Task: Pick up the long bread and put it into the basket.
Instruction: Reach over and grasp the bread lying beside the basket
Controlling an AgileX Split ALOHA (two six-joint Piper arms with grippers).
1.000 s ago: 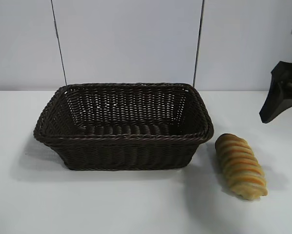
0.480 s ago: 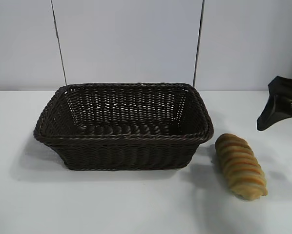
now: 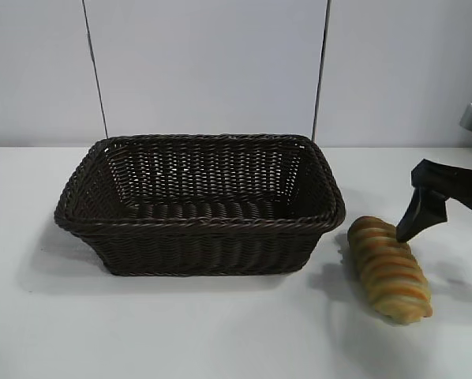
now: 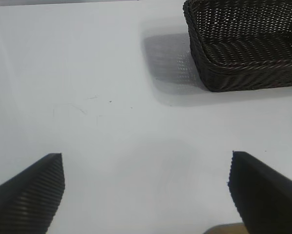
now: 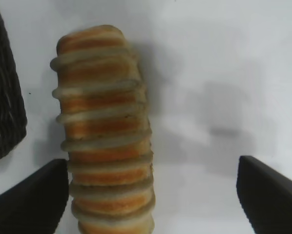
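I see my right gripper [image 3: 445,229] with fingers wide, partly cut off at the worktop's [image 3: 220,332] right edge, above the ridged golden-yellow long bread [image 3: 389,268] lying beside the dark brown woven wicker basket [image 3: 200,225]. My left gripper [image 4: 146,195], fingers wide, is hidden from the exterior view.

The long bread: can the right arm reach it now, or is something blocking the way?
Probably yes. The long bread lies alone on the white table, apart from the basket. The right gripper is open above it, and nothing lies between them, though the loaf sits off-centre toward one finger.
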